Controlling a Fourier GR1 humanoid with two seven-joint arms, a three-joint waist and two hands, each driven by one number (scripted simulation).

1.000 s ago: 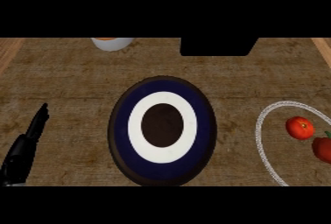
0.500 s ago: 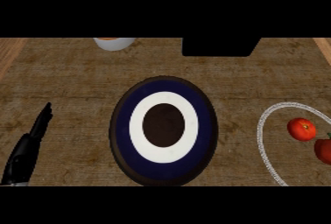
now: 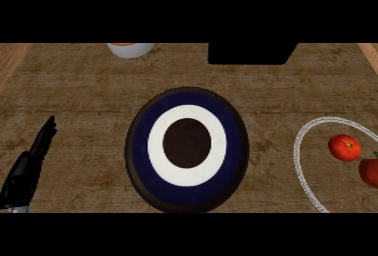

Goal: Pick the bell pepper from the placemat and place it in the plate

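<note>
Bell pepper (image 3: 369, 172), as we judged it, was the darker red shape with a hint of green stem, cut off by the right edge; it lay on the placemat (image 3: 306, 150), a pale-rimmed oval at the right; a rounder red fruit (image 3: 345, 147) sat just beside it.

In the head view, the only one we had, the plate (image 3: 187, 199), ringed dark blue and white, lay mid-counter, well apart from the pepper and holding nothing; a white cup (image 3: 131, 49) and a black block (image 3: 247, 52) stood at the far edge.

Our left hand (image 3: 29, 165) rested at the lower left, fingers straight and holding nothing; our right hand did not show.

Against the second before, almost nothing had moved; we judged the pick not yet begun.
</note>
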